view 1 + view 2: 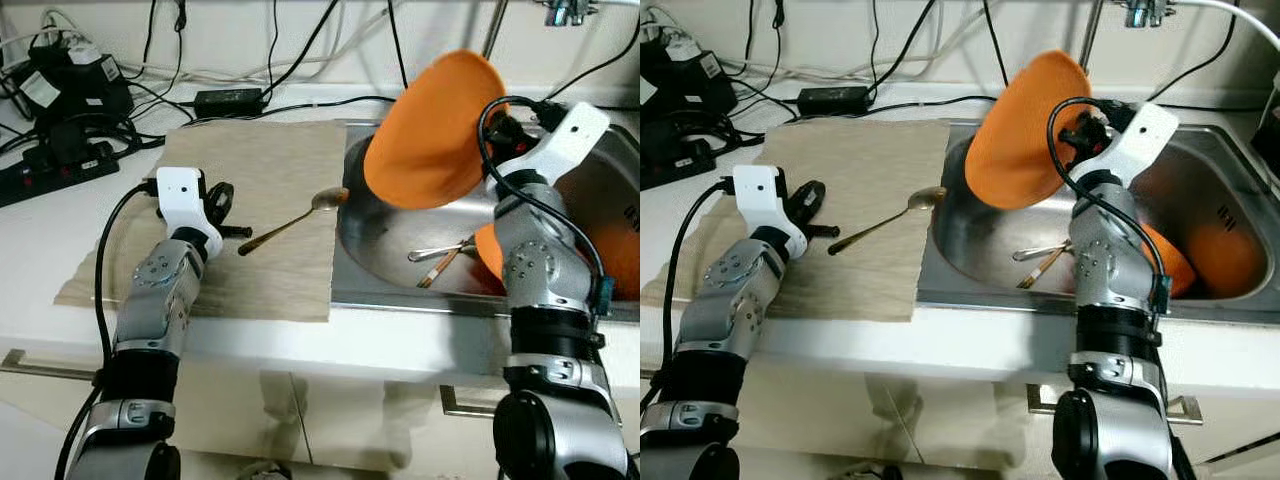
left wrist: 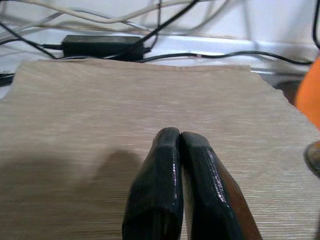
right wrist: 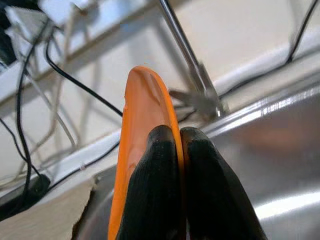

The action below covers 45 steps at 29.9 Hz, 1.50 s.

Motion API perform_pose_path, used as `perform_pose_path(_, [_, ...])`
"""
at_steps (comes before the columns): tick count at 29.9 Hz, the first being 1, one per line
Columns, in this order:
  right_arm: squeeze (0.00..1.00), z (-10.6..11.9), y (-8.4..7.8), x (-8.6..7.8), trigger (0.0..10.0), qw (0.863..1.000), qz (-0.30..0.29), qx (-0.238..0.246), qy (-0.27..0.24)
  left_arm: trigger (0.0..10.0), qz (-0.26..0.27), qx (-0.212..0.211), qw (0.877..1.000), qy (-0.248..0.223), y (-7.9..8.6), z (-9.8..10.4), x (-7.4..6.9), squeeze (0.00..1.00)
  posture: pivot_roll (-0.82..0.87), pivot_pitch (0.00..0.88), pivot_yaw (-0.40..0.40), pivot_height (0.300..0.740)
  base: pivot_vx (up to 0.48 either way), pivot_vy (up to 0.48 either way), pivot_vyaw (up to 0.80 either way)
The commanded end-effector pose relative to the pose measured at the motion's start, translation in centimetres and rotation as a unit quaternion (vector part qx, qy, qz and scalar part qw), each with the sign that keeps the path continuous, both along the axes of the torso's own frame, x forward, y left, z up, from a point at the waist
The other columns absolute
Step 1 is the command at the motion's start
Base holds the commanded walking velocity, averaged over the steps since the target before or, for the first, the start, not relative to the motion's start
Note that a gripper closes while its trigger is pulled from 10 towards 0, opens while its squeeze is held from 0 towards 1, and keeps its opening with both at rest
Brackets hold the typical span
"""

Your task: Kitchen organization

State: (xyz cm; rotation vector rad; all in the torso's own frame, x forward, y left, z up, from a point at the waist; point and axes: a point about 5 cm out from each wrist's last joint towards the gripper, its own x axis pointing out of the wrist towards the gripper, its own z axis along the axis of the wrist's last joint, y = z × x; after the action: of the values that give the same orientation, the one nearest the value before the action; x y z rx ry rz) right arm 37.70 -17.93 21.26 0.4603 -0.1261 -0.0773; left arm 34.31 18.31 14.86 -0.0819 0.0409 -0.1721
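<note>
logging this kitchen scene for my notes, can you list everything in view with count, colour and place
plate: 1, orange, held tilted above the sink
other dish: 1, orange, in the sink behind the right arm
sink: 1, steel, right side of the counter
cutlery: 2 or so, silver and brown, on the sink bottom
spoon: 1, brassy, on the mat with its bowl by the sink edge
mat: 1, beige, on the counter left of the sink
power brick: 1, black, behind the mat
cables and power strip: several, mostly black, far left
tap: 1, silver, above the sink
left gripper: shut, over the mat
right gripper: shut on the plate

Orange plate [image 1: 430, 130], beige woodgrain mat [image 1: 250, 210], steel-grey sink [image 1: 400, 250].
</note>
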Motion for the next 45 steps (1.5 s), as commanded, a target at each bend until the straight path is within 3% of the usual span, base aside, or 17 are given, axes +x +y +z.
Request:
perform_pose_path(1, [0.00,1.9,0.9,0.7,0.0,1.000,0.010,0.008,-0.024,10.0,-0.002,0.013,1.000,0.001,0.4,0.3,-0.3,0.00,-0.07,0.000,0.131,0.740,0.000,0.000,0.00])
perform_pose_path(6, [0.00,1.2,0.4,1.7,0.0,1.000,0.002,0.014,0.009,10.0,-0.002,0.020,1.000,0.006,0.9,0.2,-0.7,0.00,-0.05,0.003,0.136,0.740,0.000,0.000,0.00])
perform_pose_path(11, [0.00,-1.2,0.0,2.6,0.0,0.996,-0.009,0.030,0.083,10.0,0.005,0.036,0.999,0.014,2.0,0.0,-1.7,0.00,-0.01,0.026,0.134,0.740,0.000,0.000,0.00])
perform_pose_path(20, [0.00,-4.5,0.2,2.6,0.0,0.985,-0.022,0.047,0.166,10.0,0.012,0.053,0.998,0.029,3.4,-0.2,-3.3,0.00,0.03,0.054,0.129,0.740,0.000,0.000,0.00])
perform_pose_path(24, [0.00,-6.8,0.2,2.2,0.0,0.971,-0.046,0.069,0.225,10.0,0.010,0.067,0.997,0.038,4.0,0.0,-4.1,0.00,0.04,0.064,0.138,0.740,0.000,0.000,0.00])
perform_pose_path(36, [0.00,-10.8,-0.8,0.4,0.0,0.938,-0.093,0.084,0.323,10.0,-0.001,0.077,0.996,0.050,4.0,0.4,-4.5,0.00,0.05,0.081,0.144,0.740,0.000,0.000,0.00])
perform_pose_path(37, [0.83,-11.0,-0.7,0.2,0.0,0.937,-0.093,0.077,0.327,10.0,-0.001,0.077,0.996,0.051,4.0,0.4,-4.5,0.00,0.05,0.081,0.144,0.740,0.000,0.000,0.00])
perform_pose_path(38, [1.00,-11.2,-0.6,0.2,0.0,0.936,-0.092,0.071,0.331,10.0,-0.001,0.077,0.996,0.051,4.0,0.4,-4.6,0.00,0.05,0.084,0.141,0.740,0.000,0.000,0.00])
perform_pose_path(45, [1.00,-12.5,0.1,-0.5,0.0,0.929,-0.090,0.072,0.351,10.0,0.000,0.081,0.995,0.057,4.3,0.4,-5.1,0.00,0.06,0.095,0.139,0.740,0.000,0.000,0.00])
